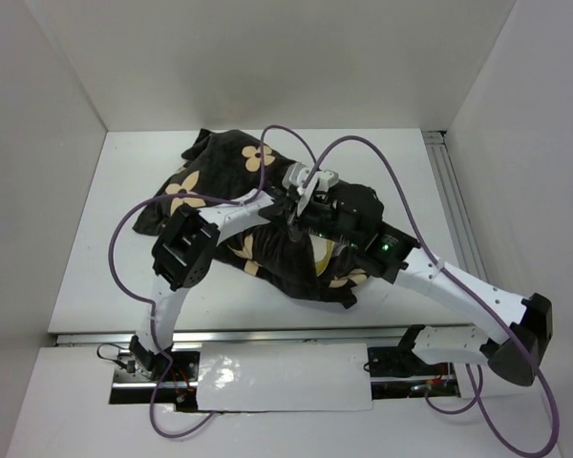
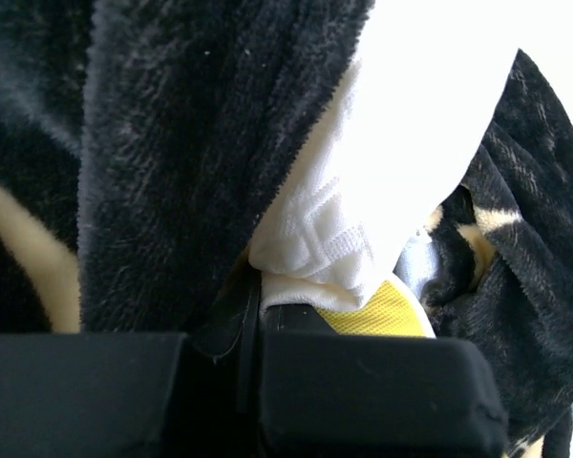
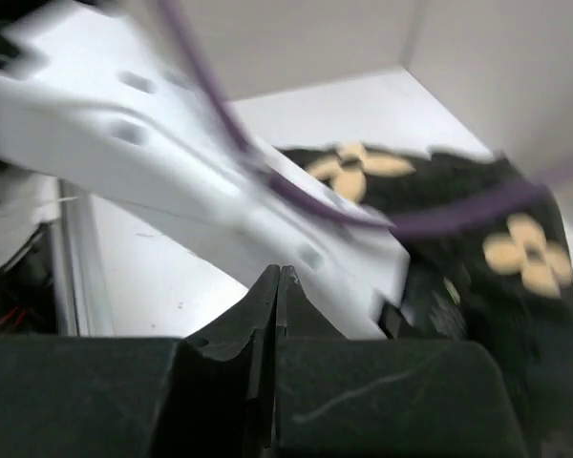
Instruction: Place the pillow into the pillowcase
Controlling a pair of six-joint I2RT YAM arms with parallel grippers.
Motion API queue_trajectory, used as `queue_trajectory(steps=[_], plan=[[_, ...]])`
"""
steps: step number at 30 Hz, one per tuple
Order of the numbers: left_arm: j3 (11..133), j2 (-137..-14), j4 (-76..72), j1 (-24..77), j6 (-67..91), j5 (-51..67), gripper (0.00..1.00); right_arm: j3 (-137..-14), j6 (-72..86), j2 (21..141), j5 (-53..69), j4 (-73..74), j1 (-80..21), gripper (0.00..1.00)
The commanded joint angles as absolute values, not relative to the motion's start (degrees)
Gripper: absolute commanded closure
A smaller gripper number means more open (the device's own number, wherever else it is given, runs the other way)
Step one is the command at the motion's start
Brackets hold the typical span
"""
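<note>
The pillow (image 2: 363, 219) is nearly all inside the pillowcase (image 1: 224, 167), which lies in a crumpled heap at the centre of the white counter (image 1: 124, 248). In the left wrist view, a cream textured corner with a yellow edge pokes out between folds of dark plush at the centre. The left end effector (image 2: 256, 310) sits just below that corner with its fingers pressed together; I cannot tell whether any fabric is caught. The right end effector (image 3: 278, 286) is also closed, with nothing between its fingers. Both arms meet over the heap, and a purple cable (image 1: 363, 153) loops above them.
</note>
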State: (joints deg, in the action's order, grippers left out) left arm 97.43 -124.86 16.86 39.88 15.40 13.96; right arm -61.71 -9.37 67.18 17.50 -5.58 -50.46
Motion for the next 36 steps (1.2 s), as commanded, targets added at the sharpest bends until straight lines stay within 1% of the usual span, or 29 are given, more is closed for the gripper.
queue_trajectory(steps=[1,3,4,5,6,7,9,11,13,14,16,17,18,20,21,22,23,24,26,27,28,29,30,31,33,36], plan=[[90.27,-127.89,33.41,35.86,12.92,2.3,1.0,-55.66,4.19,64.08,-2.21,-5.8,-46.52,1.0],[88.43,-125.08,33.4,35.34,12.92,1.32,1.0,-53.45,9.37,60.49,-3.43,-6.32,-42.91,1.0],[88.42,-124.46,32.79,35.33,12.92,1.32,1.0,-52.65,10.54,59.42,-2.91,-6.33,-39.41,1.0],[87.81,-123.93,32.26,34.81,12.92,1.32,1.0,-52.12,11.07,58.46,-2.38,-5.28,-37.98,1.0],[87.8,-123.4,32.26,34.8,12.92,1.32,1.0,-52.12,11.07,56.62,-2.37,-3.45,-36.92,0.97],[87.8,-123.4,32.26,34.28,12.92,0.8,1.0,-52.64,12.64,55.82,-3.85,-2.47,-35.52,0.95],[87.8,-123.4,32.86,33.23,12.92,0.79,1.0,-53.96,14.06,54.4,-10.08,0.07,-34.28,0.95],[87.8,-122.17,32.87,32.27,13.71,0.79,1.0,-56.07,16.52,54.4,-14.92,5.95,-32.18,0.91],[87.8,-121.04,33.39,31.21,14.33,1.4,1.0,-57.3,19.05,55.8,-19.67,12.09,-29.98,0.86],[87.8,-119.11,33.4,30.51,14.33,1.41,1.0,-57.3,19.86,56.51,-20.82,13.69,-29.19,0.86],[88.41,-116.91,33.92,30.5,14.33,0.88,1.0,-57.3,21.44,58.43,-20.83,16.51,-27.34,0.75],[88.94,-114.81,34.8,30.5,14.33,0.27,1.0,-56.17,22.84,59.14,-19.7,16.52,-25.33,0.63],[90.34,-113.92,35.33,30.5,14.33,0.26,1.0,-55.64,22.85,60.28,-18.9,16.52,-24.44,0.57],[91.93,-112.33,36.56,30.5,14.33,0.88,0.9,-54.06,23.47,61.43,-16.8,16.0,-21.98,0.44],[92.63,-110.93,36.56,30.5,14.33,1.49,0.84,-54.05,23.47,62.13,-13.13,16.0,-21.19,0.36],[93.94,-110.4,37.08,30.5,14.33,1.49,0.78,-53.18,23.47,63.79,-11.18,14.52,-19.96,0.33],[94.91,-110.39,37.61,31.02,14.33,1.49,0.64,-52.39,23.47,64.85,-8.99,13.72,-19.95,0.3],[95.7,-109.69,38.14,31.03,14.33,1.49,0.57,-52.38,22.6,66.17,-4.61,12.93,-19.43,0.26],[97.9,-109.16,38.14,32.34,13.8,2.63,0.44,-52.38,22.07,70.74,-0.29,10.38,-19.42,0.23],[98.61,-109.16,38.14,33.04,13.8,3.68,0.33,-52.38,22.06,72.14,3.83,9.33,-19.42,0.21],[100.35,-108.55,38.14,33.05,13.8,4.82,0.3,-52.38,23.1,74.68,5.69,6.88,-19.42,0.15],[101.42,-108.54,38.67,33.74,13.19,5.97,0.23,-51.86,24.33,75.75,7.63,5.38,-19.95,0.14],[102.21,-108.54,38.67,33.75,13.18,5.45,0.14,-50.99,25.48,76.54,10.17,3.8,-20.73,0.14],[103.87,-108.54,38.67,35.23,13.18,4.23,0.09,-50.37,26.53,77.86,10.89,2.3,-20.74,0.14],[106.16,-109.94,40.25,36.73,11.61,-1.21,0.07,-49.22,28.29,78.4,11.43,-0.09,-22.93,0.15],[110.73,-113.54,42.97,39.72,10.11,-6.04,0.07,-47.03,29.36,79.1,6.78,0.44,-25.22,0.15]])
